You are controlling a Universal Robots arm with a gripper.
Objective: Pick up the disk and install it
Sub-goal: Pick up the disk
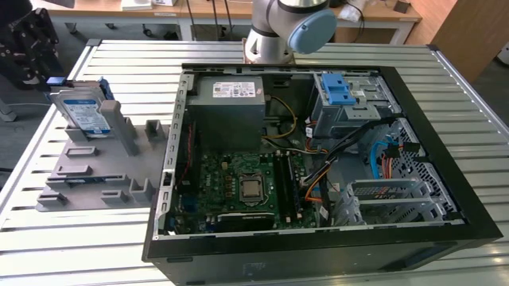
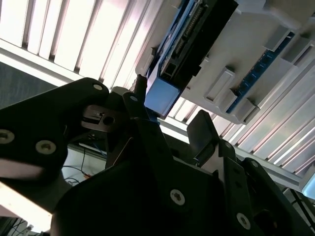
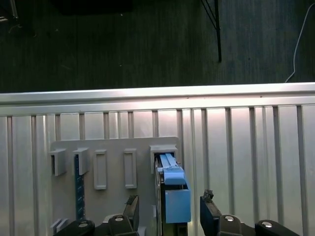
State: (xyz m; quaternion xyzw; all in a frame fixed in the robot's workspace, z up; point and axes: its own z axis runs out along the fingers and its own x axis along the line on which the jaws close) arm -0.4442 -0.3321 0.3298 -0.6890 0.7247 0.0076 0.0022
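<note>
— Where was the disk (image 1: 83,114) at that point?

— Standing on edge in a slot of the grey rack (image 1: 87,173), which lay on the slatted metal surface (image 1: 104,250) at the exterior view's left, beside the open computer case (image 1: 302,247). It was not in the case; the cage (image 1: 350,101) with the blue latches was well apart from it.

— And the tool?

— In the first wrist view the tool (image 3: 170,210) was over the disk's end, where the blue bracket (image 3: 176,199) wraps it. The dark fingers (image 3: 209,209) stood spread, one on each side, with a gap showing between each finger and the disk. So it was open and gripping nothing.

— How would you expect the disk to handle?

— Stiff, I'd judge, and fairly heavy for its size, so it wouldn't bend or sag in a grip. The bare metal faces are likely smooth and may slip under a weak pinch. I'd also treat it as easily damaged by a knock or a drop.

— Where to take hold, then?

— Across the two flat faces, near the upper end that stood clear of the slot, squarely enough that it couldn't swing.
</note>
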